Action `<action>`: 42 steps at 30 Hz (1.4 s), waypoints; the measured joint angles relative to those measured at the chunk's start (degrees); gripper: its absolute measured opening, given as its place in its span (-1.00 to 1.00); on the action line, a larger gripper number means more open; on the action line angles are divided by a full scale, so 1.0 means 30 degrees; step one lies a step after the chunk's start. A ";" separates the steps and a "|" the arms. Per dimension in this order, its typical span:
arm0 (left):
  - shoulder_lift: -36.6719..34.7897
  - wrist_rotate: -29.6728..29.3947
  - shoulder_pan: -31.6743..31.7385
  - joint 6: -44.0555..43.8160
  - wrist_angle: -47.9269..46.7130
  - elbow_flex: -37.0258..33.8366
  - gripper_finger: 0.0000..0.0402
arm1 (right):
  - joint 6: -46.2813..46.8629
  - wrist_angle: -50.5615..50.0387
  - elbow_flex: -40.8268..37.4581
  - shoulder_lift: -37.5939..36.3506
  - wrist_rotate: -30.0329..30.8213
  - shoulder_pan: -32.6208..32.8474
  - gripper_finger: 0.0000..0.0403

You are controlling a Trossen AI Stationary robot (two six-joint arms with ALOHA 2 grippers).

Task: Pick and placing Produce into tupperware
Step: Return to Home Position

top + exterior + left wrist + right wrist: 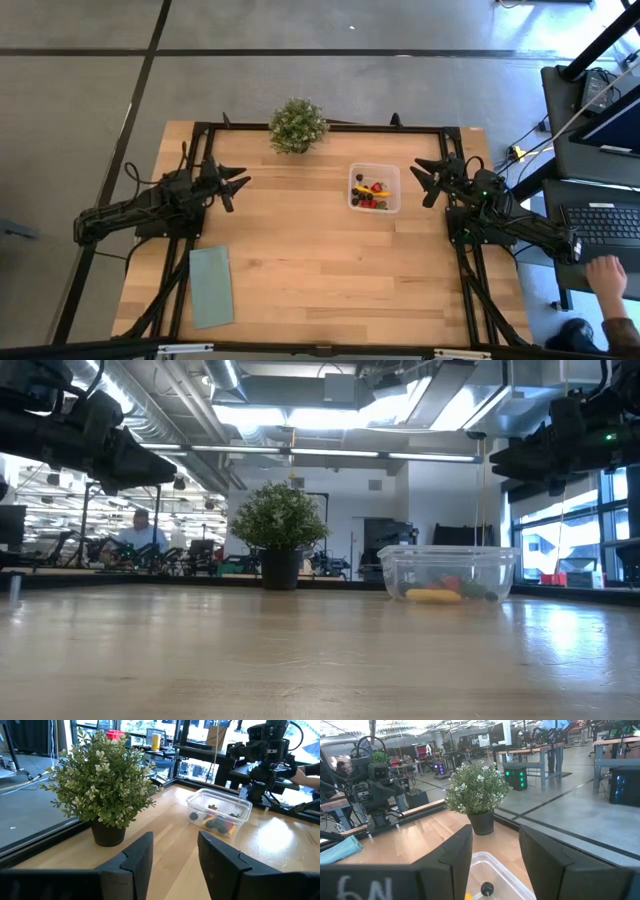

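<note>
The clear tupperware (374,188) stands on the table right of centre and holds several toy produce pieces (370,192): dark berries, red pieces, a yellow piece. It also shows in the low view (448,573) and the left wrist view (218,813). My left gripper (242,184) is open and empty, raised at the table's left side. My right gripper (420,183) is open and empty, raised just right of the tupperware, whose rim shows in the right wrist view (492,870).
A bushy potted plant (297,125) stands at the far edge, left of the tupperware. A flat pale-green cloth (211,286) lies near the front left. A person's hand (607,272) rests on a keyboard beyond the table's right edge.
</note>
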 joint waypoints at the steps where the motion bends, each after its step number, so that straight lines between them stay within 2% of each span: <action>1: 0.0000 0.0000 0.0001 0.0000 -0.0002 0.0000 -0.27 | 0.0001 0.0004 0.0000 0.0000 0.0007 0.0000 -0.18; 10: 0.0004 0.0002 0.0002 0.0000 -0.0002 0.0000 -0.32 | 0.0000 -0.0003 0.0000 0.0000 0.0006 0.0000 -0.18; 24: 0.0000 0.0000 0.0002 0.0005 0.0003 0.0000 -0.26 | 0.0019 0.0002 -0.0003 0.0000 0.0003 0.0000 -0.18; 42: 0.0004 -0.0001 0.0002 0.0000 0.0005 0.0000 -0.30 | 0.0007 -0.0003 -0.0007 0.0000 0.0000 0.0000 -0.18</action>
